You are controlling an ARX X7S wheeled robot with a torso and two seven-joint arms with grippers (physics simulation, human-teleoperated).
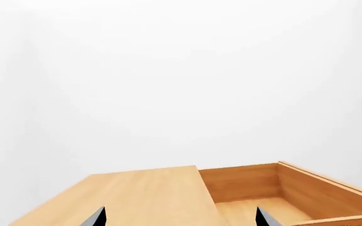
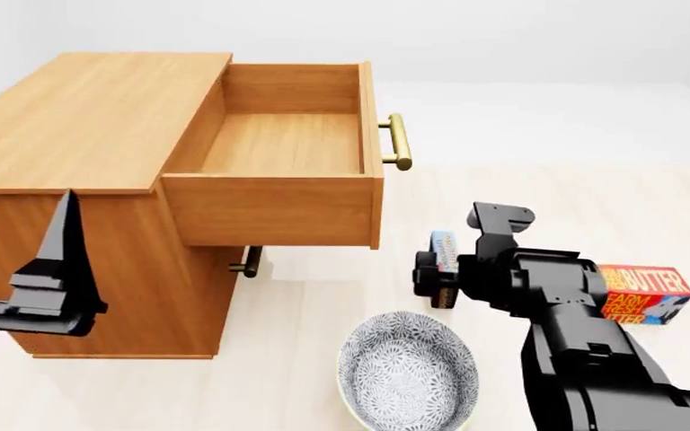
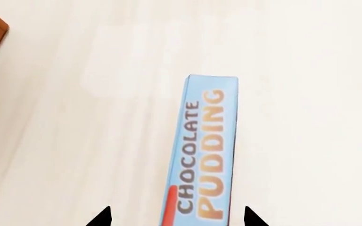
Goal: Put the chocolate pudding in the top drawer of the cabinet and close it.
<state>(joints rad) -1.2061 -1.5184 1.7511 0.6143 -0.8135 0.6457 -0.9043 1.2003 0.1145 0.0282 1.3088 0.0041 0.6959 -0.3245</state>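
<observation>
The chocolate pudding [image 3: 203, 160], a thin blue box with orange lettering, stands on edge on the pale floor. My right gripper [image 3: 176, 217] is open, with one fingertip on each side of the box and a gap to both. In the head view the pudding [image 2: 444, 244] peeks out just beyond the right gripper [image 2: 437, 275]. The orange-brown cabinet [image 2: 82, 117] stands at the left with its top drawer [image 2: 279, 144] pulled fully out, nothing inside, brass handle [image 2: 395, 142] facing right. My left gripper [image 1: 181, 217] is open, hovering at the far left, on the near side of the cabinet.
A grey patterned bowl [image 2: 408, 373] sits on the floor in front of the right arm. A red-orange butter box [image 2: 642, 294] lies to the right. A lower drawer's brass handle [image 2: 247, 262] shows under the open drawer. White walls stand behind.
</observation>
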